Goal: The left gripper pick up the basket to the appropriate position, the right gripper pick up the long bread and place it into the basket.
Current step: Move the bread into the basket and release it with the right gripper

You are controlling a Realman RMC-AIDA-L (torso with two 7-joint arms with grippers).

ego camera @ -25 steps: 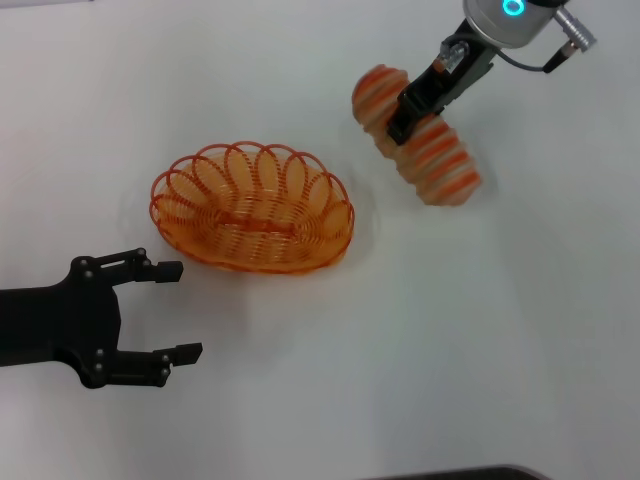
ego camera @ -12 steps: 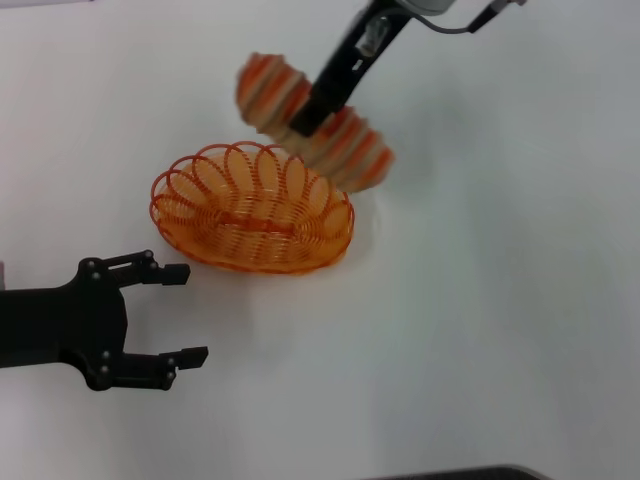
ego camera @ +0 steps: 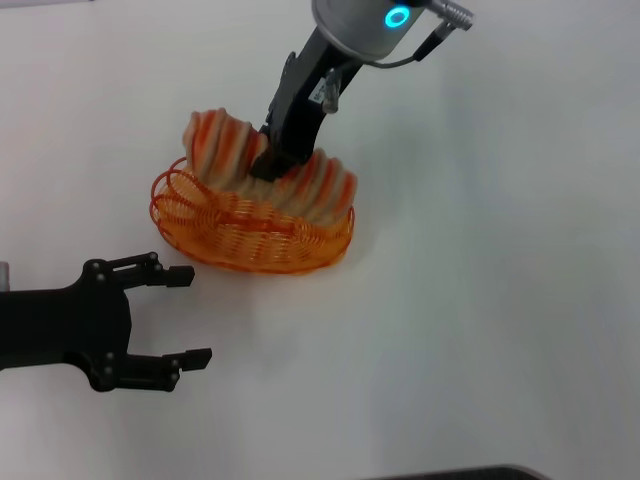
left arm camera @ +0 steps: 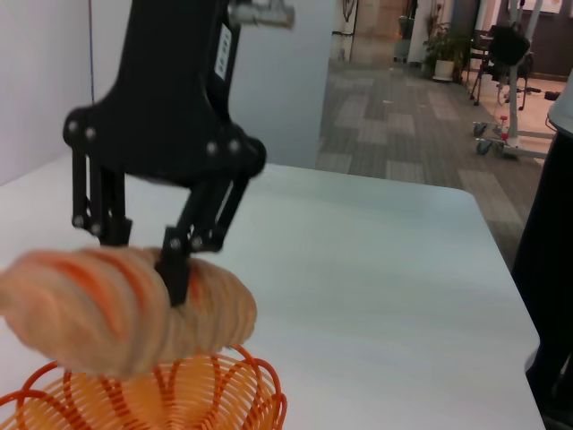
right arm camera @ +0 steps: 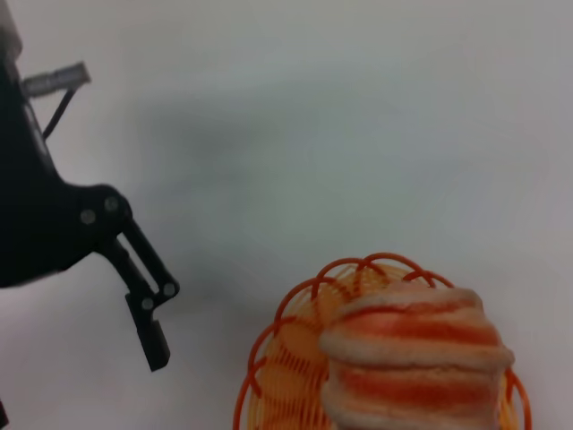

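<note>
Black right tool: the black two-fingered right tool with its small white label is clenched across the middle of the long tan bread with orange-red stripes, one finger on each side of the loaf; the left wrist view shows the fingertips biting into its upper side.

Step in hand: carrying the bread over the oval orange wire basket. My judgement: the loaf is over the basket but not yet seated.

How to do it well: keep the loaf's long axis lined up with the basket's long axis, since the two are about equal in length and a skewed loaf would ride on the looped rim. Lower until the loaf rests on the woven floor, then let go, and lift straight up so the fingertips do not snag the wire loops.

Bread and basket: in the head view the loaf lies tilted along the basket's far rim, its ends over the loops; the right wrist view shows one end above the basket. Whether it touches the wire I cannot tell.

Risk: a light wire basket may slide or tip if the loaf presses on one rim.

Left tool: the black unlabelled left tool is released, fingers spread and holding nothing, near the bench's left front edge, apart from the basket.
</note>
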